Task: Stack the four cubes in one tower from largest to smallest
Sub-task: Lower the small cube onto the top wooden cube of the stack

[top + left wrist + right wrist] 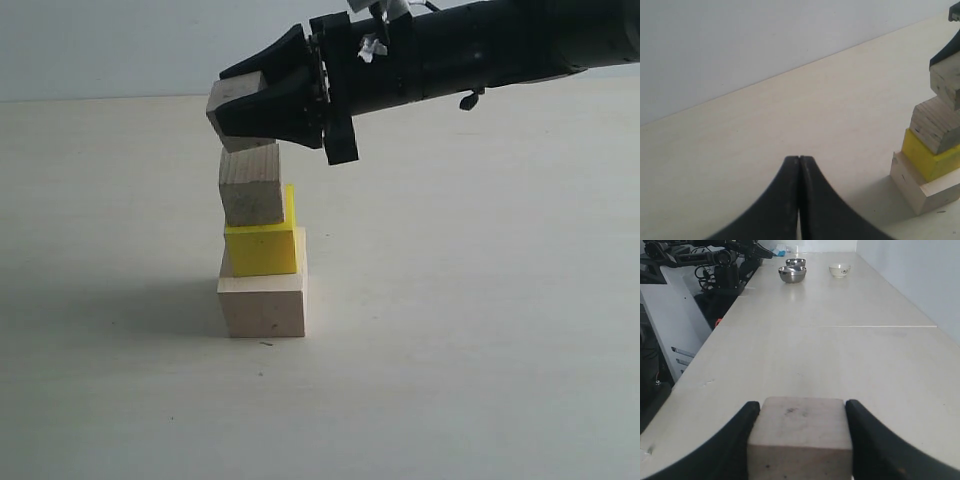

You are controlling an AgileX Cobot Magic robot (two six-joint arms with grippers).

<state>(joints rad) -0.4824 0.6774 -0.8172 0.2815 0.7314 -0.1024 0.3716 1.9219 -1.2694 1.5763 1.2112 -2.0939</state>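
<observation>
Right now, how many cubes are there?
4: large pale cube on the table, yellow cube on it, smaller wood cube above, fourth cube in the right gripper at the top.

Pale table (pixel 480 350); large wood cube (pixel 262 306) atop

Left tool (pixel 799 160) closed above table (pixel 765 125), yellow cube (pixel 926 161) on pale wood cube (pixel 920 194), smaller wood cube (pixel 935 122), top wood cube (pixel 946 82) above

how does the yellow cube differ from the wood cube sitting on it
The yellow cube is bright yellow; the wood cube is bare, grain showing. The yellow cube is slightly wider than the wood cube, which sits off-centre on it. Both are stacked, neither gripped.
</observation>
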